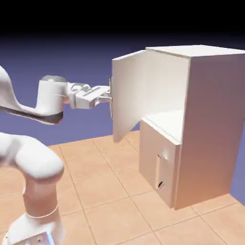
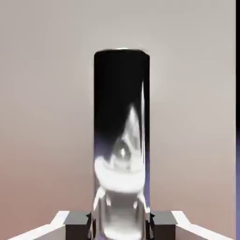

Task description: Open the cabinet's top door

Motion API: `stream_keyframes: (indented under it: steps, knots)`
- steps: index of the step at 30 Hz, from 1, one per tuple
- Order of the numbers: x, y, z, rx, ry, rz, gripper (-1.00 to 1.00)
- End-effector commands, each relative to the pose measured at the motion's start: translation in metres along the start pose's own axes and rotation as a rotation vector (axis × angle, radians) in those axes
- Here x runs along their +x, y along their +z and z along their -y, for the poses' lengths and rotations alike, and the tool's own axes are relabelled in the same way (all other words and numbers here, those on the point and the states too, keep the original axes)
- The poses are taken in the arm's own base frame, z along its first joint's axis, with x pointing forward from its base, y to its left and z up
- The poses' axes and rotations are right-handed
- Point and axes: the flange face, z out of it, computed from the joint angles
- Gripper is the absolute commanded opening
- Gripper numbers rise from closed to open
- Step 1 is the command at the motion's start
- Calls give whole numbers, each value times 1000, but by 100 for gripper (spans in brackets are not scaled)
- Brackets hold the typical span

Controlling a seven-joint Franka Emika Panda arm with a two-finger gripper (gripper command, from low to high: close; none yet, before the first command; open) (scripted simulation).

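The pale beige cabinet (image 1: 210, 124) stands at the right of the exterior view. Its top door (image 1: 128, 95) is swung well out to the left, and the upper compartment behind it stands open. My gripper (image 1: 109, 97) reaches in from the left and is shut on the top door's slim silver bar handle (image 1: 111, 98). In the hand view the shiny handle (image 2: 122, 140) fills the middle, running up from between my two grey fingertips (image 2: 77, 220), with the flat door panel (image 2: 47, 117) behind it.
The lower door (image 1: 160, 165) with its short handle (image 1: 158, 170) is closed. The tiled floor (image 1: 105, 191) spreads in front of the cabinet. My arm's base and elbow (image 1: 33, 182) fill the lower left of the exterior view.
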Motion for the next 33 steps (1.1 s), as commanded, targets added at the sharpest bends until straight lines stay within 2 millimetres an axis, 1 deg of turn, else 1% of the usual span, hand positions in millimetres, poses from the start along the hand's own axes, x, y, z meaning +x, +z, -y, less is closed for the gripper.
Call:
stream_keyframes:
  steps: [1,8,14,20,33]
  knots:
    - [-3,-7,3,-23,0,-22,-100]
    - [-30,-54,30,-174,0,-173,-100]
    - [-52,-81,52,-279,0,-279,-100]
    - [-69,-96,69,-350,0,-349,-100]
    - [-98,-116,98,-465,-1,-465,-100]
